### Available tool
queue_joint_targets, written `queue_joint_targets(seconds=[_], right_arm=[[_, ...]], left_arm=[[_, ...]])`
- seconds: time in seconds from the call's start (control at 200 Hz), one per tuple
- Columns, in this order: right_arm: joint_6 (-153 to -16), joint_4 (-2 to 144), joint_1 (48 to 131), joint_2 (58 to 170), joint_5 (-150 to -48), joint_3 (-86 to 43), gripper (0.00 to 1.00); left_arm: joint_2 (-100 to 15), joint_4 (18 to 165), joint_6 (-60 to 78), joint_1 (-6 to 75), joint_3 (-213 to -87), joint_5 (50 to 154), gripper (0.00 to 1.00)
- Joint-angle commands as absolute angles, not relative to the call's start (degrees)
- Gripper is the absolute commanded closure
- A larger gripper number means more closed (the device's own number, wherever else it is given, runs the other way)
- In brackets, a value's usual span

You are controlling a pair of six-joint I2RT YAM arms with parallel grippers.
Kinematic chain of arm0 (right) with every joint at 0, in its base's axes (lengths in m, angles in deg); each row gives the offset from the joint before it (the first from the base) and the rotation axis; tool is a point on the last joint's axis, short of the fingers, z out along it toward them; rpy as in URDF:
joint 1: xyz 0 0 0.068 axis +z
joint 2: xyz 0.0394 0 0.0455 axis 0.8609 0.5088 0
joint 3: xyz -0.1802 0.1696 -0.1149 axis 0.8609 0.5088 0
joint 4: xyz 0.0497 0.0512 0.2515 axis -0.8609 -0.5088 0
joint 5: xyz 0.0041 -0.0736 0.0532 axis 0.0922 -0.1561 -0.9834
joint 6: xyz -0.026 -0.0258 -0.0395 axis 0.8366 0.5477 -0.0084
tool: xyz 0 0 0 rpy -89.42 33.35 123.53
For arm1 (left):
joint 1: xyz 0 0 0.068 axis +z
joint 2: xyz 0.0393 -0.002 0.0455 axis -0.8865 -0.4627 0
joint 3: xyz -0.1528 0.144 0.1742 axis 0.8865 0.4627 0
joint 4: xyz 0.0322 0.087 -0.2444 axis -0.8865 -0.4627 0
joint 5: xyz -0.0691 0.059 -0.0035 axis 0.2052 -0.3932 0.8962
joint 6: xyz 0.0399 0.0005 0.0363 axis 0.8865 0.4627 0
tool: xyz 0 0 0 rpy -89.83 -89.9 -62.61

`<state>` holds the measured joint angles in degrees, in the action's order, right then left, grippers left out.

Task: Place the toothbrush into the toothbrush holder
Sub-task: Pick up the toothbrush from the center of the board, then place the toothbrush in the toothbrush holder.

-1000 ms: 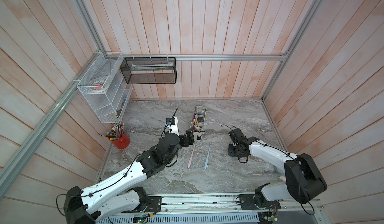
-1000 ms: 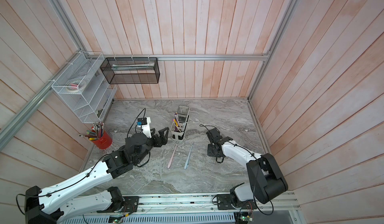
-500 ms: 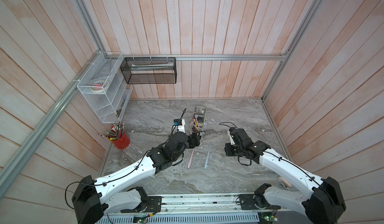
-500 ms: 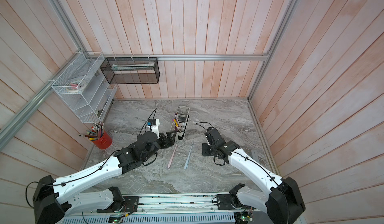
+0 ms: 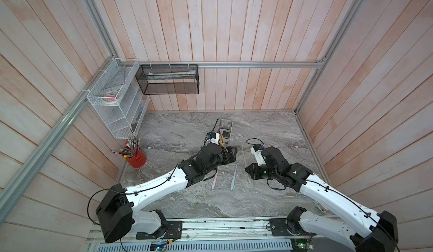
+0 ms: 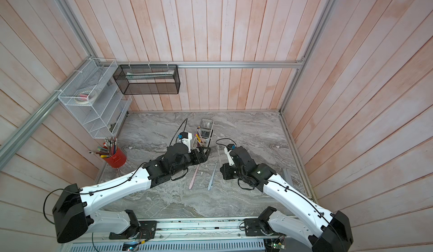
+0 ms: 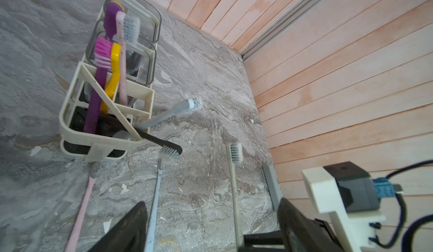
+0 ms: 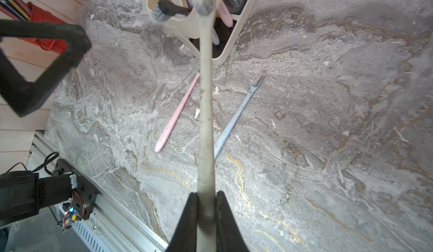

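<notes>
grips a beige toothbrush [image 8: 206, 122] by its handle end in the right gripper [image 8: 206, 194], pinched nearly closed around it, and points the bristle head toward the toothbrush holder [image 7: 70, 112] without reaching it or entering any compartment. shows the holder upright on the marble table [image 5: 269, 131], toward the back middle, already carrying purple, yellow and pink brushes upright plus a grey and a black one leaning out over the rim. spreads the left gripper [image 7: 212, 202] wide, with nothing between the fingers, just in front of the holder and above the head ends of a pink toothbrush [image 7: 82, 204] and a blue toothbrush [image 7: 155, 192] lying flat on the table. against a second ago: has shifted the left gripper from the holder's left side round to its front; has unfolded the right arm from a tucked elbow into a long reach and brought the right gripper closer to the table's middle, near the blue toothbrush; has left the holder, both loose toothbrushes and the red cup [image 5: 137, 158] by the left wall in place.
</notes>
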<state>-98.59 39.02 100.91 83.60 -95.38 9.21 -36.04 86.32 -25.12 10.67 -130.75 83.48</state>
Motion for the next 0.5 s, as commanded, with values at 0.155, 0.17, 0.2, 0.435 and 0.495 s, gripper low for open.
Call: queue_joint_targets(seconds=[0.155,0.17,0.2,0.435,0.495], right_arm=[[-100.13,41.15,103.51,83.45,-97.12,7.25,0.88],[-100.13,41.23,103.57,83.46,-97.17,7.25,0.89],[-100.17,41.37,103.68,83.22,-97.26,7.16,0.89],[-100.70,42.05,104.06,82.42,-98.14,6.94,0.89],[-100.75,42.09,104.09,82.36,-98.22,6.86,0.89]], left_arm=[[-38.40,94.84,-31.65,10.50,-129.78,91.05,0.16],[-38.50,95.13,-31.88,10.53,-129.69,91.34,0.16],[-38.52,95.82,-32.33,10.50,-129.39,91.92,0.17],[-39.43,98.78,-34.22,10.54,-128.06,94.92,0.27],[-39.70,99.60,-34.71,10.50,-127.77,95.89,0.29]])
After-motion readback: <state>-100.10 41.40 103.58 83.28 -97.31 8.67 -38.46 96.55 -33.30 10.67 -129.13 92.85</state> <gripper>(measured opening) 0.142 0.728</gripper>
